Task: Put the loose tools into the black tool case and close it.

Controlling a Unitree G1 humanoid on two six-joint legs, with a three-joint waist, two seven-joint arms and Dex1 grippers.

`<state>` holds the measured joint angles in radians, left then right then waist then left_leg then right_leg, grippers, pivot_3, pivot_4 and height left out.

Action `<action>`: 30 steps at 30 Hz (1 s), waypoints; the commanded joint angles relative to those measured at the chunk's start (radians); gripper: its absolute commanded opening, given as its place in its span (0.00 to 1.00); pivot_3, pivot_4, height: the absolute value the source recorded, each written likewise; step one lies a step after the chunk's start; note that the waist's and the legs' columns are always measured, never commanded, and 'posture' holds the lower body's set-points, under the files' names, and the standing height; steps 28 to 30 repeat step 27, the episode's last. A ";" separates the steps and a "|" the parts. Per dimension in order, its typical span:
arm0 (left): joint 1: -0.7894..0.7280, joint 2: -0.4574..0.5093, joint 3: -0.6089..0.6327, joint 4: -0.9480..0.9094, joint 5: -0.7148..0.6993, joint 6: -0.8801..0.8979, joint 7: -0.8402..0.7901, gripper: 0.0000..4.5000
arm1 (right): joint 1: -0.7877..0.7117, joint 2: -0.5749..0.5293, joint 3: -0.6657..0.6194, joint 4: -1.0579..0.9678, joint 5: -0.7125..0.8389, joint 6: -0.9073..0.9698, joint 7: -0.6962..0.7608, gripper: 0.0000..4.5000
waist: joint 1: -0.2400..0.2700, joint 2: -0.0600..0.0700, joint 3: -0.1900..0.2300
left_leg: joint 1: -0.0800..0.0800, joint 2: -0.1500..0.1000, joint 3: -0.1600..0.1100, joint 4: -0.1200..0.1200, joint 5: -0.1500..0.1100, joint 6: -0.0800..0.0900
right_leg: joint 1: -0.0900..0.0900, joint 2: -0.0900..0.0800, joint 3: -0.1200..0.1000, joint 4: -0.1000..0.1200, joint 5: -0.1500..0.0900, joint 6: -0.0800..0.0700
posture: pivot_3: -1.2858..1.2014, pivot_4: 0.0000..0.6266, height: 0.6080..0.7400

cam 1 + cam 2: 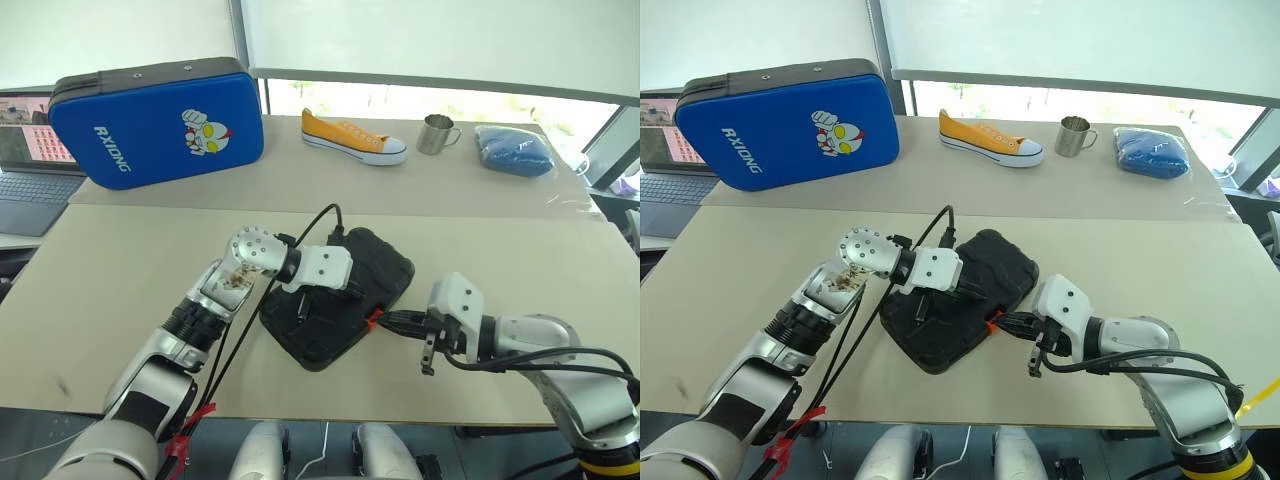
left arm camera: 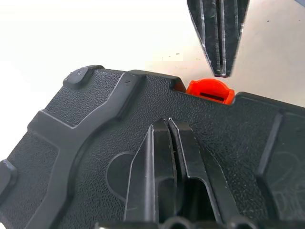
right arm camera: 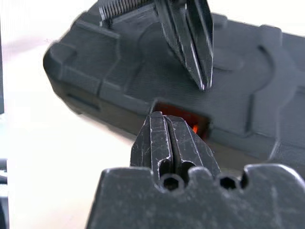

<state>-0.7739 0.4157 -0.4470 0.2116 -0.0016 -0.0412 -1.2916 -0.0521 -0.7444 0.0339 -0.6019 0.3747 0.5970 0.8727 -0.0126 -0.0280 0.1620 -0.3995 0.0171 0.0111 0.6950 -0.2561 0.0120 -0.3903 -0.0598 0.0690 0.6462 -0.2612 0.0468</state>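
**Black case shut on the counter, both grippers closed at it**

Black tool case (image 1: 340, 295) lies closed, lid down, on the beige counter (image 1: 120, 270), set at a slant near the counter's front edge. Its small orange latch (image 2: 209, 90) sits on the case's front-right side edge, facing the right gripper.

Left gripper (image 1: 345, 290) reaches over the case lid from the case's left side; fingers (image 2: 167, 162) closed together with nothing between them, tips down on or just above the textured lid, cannot tell whether touching. A black cable runs from the left wrist across the case's back-left corner.

Right gripper (image 1: 392, 320) sits just beside the case's latch edge, pointing at the latch; fingers (image 3: 167, 140) pressed shut, empty, tips right at the orange latch, contact unclear.

Behind the case, well apart: blue RXIONG case (image 1: 155, 120) standing at the back left, yellow sneaker (image 1: 352, 138) straight behind, metal mug (image 1: 436, 134) just right of the sneaker, folded blue cloth (image 1: 514, 150) further right. Laptop (image 1: 30, 160) at the far left of the blue RXIONG case.
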 commanded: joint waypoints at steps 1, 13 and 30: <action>0.029 0.017 -0.031 0.039 0.039 -0.003 -0.009 0.03 | 0.013 -0.032 -0.034 -0.034 0.016 -0.012 0.012 0.00 | 0.000 0.000 0.000 | 0.000 0.000 0.000 0.000 0.000 0.000 | 0.000 0.000 0.000 0.000 0.000 0.000 | 0.52 0.24 1.00; 0.096 0.225 0.226 -0.127 -0.193 0.309 -0.059 0.42 | 0.104 -0.187 -0.300 -0.004 0.210 0.054 0.147 0.26 | -0.022 0.001 0.000 | -0.001 0.001 0.000 -0.001 0.000 0.000 | -0.003 0.001 0.001 0.001 0.000 0.000 | 0.52 0.24 1.00; 0.482 0.707 0.790 -0.357 -0.493 0.692 -0.095 1.00 | 0.071 -0.422 -0.538 0.278 0.376 0.064 0.520 0.99 | 0.003 0.000 0.004 | -0.006 0.006 0.001 -0.002 0.000 0.000 | -0.008 -0.001 -0.002 0.000 -0.001 -0.001 | 0.52 0.24 1.00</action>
